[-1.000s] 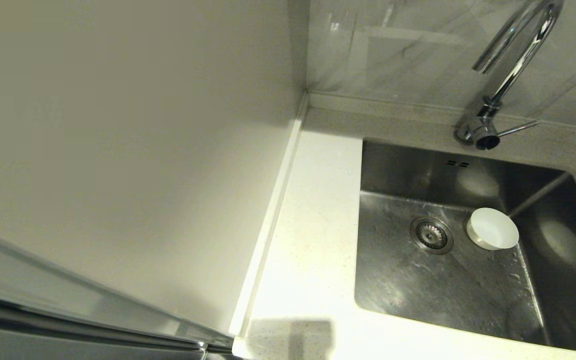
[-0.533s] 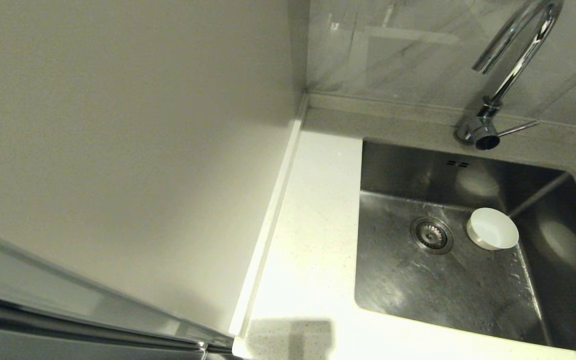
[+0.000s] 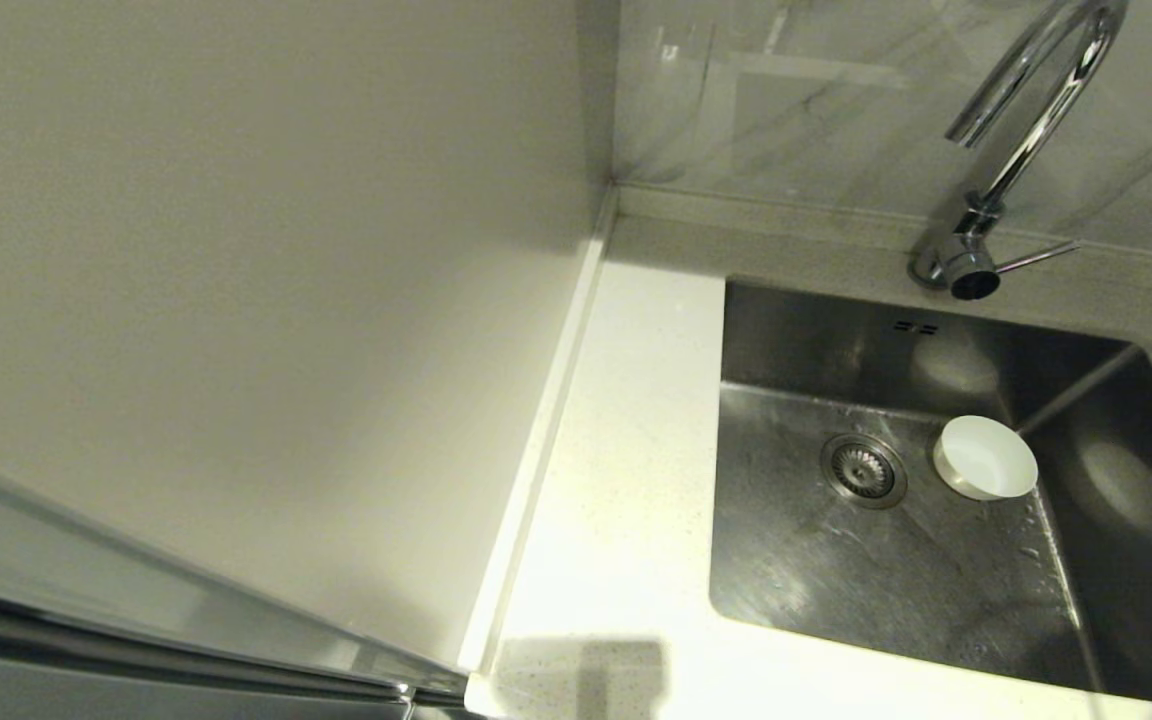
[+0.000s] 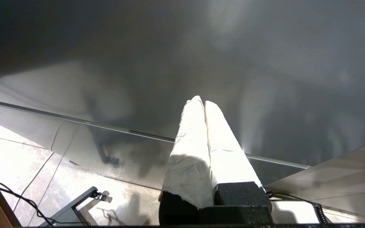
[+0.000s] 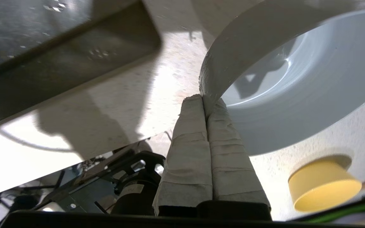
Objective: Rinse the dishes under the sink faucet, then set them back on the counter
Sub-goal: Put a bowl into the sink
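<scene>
From the head: a white bowl [image 3: 984,457] sits in the sink [image 3: 836,560], just beside the drain [image 3: 863,469]. Left wrist: the left gripper [image 4: 201,100] hangs parked, fingers together. Right wrist: the right gripper [image 5: 205,98] pinches a pale bowl's [image 5: 296,79] thin rim; likely light, rigid, wet-slippery, chippable.

No text, label, brand, number or sign can be read in any view.
</scene>
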